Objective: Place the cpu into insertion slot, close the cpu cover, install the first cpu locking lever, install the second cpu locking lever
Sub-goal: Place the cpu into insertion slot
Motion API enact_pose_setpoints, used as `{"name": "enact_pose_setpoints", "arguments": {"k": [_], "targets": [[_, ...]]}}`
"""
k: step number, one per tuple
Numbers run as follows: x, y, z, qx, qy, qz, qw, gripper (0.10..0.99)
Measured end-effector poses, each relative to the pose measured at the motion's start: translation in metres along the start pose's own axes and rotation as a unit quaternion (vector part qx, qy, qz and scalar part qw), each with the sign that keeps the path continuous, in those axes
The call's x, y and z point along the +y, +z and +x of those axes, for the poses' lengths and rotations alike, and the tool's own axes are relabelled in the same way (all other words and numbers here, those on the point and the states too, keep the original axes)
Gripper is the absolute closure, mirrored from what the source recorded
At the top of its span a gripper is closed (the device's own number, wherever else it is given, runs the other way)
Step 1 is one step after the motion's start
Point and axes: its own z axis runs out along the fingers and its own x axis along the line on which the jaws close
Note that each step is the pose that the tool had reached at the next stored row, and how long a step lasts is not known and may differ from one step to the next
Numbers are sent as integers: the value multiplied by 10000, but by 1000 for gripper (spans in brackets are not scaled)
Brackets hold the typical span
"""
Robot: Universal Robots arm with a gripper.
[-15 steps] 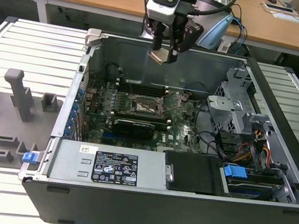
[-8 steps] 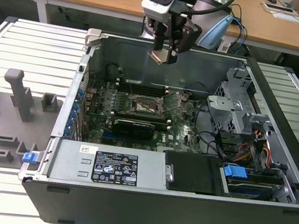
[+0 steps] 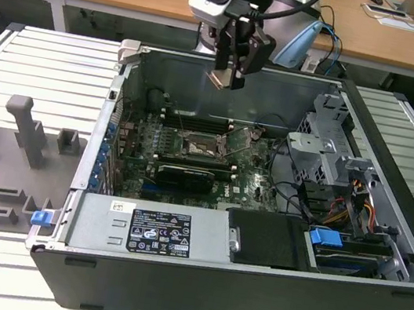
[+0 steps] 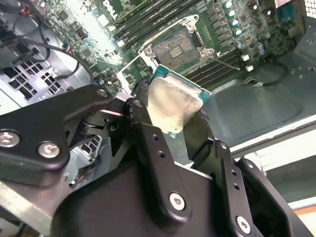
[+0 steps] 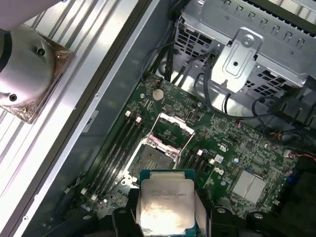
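— Where is the cpu (image 4: pixel 175 106)?
— Clamped by two opposite edges in the gripper (image 3: pixel 228 75), high over the open computer case (image 3: pixel 167 296), near its back wall.
— And the insertion slot (image 5: pixel 153 157)?
— Open, with the cpu cover (image 5: pixel 173 129) tilted up beside it and memory slots (image 5: pixel 117 148) on both sides.
— What does the exterior view add?
— Free air between chip and socket, and the drive cage (image 3: pixel 324 143) towards the exterior view's right.

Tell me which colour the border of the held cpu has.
The cpu border is teal-green around a silver top; clearest in the second wrist view.
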Motion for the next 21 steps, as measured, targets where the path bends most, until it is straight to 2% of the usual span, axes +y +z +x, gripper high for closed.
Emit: {"name": "enact_pose_setpoints", "arguments": {"k": [3,6,10,13,15,18,20,21], "targets": [[0,0,0,-20,235,-3,9997,561],[0,1,0,-42,491,-6,9988,561],[0,2,0,-57,667,-8,9978,561],[-1,14,0,-73,846,-10,9964,561],[-2,24,0,-85,1002,-13,9949,561],[-3,40,-1,-124,1470,-19,9891,561],[-4,48,-1,-138,1630,-21,9865,561],[-5,56,-1,-154,1821,-24,9832,561]]}}
